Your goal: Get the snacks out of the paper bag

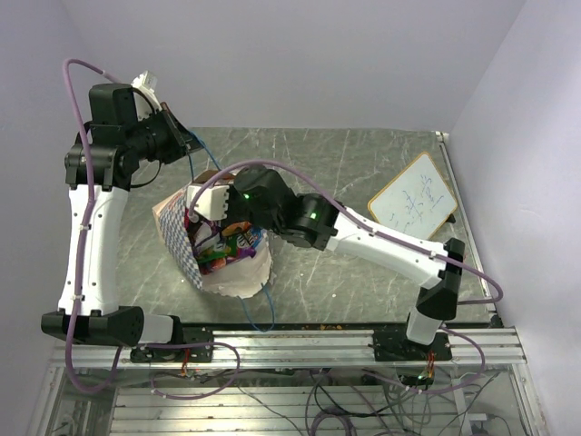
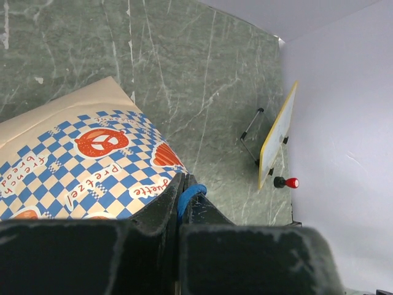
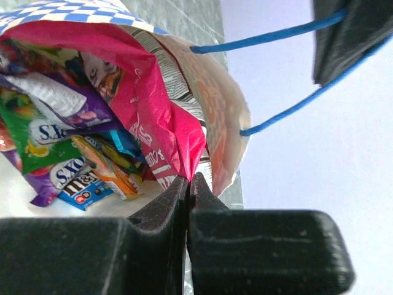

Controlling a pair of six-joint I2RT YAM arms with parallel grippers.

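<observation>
Toward eight o'clock on the grey marbled tabletop (image 1: 363, 173), the cream blue-checkered paper bag (image 1: 182, 245) lies open, left jaws clamped on its thin blue cord handle (image 2: 187, 198), right jaws pinched shut on the large crimson film packet (image 3: 153, 123), which looks light, crinkly and probably slippery, so best gripped deep along its edge seam.

**White Arms, Black Joints**

The left arm (image 1: 88, 238) and right arm (image 1: 386, 241) have white links between chunky black joints. A lilac cable (image 1: 81, 123) loops along each. Small green lights (image 1: 311, 216) glow on the right arm. The left gripper (image 2: 182, 184) and right gripper (image 3: 188, 182) have matte black, grainy fingers (image 3: 166, 209).
</observation>
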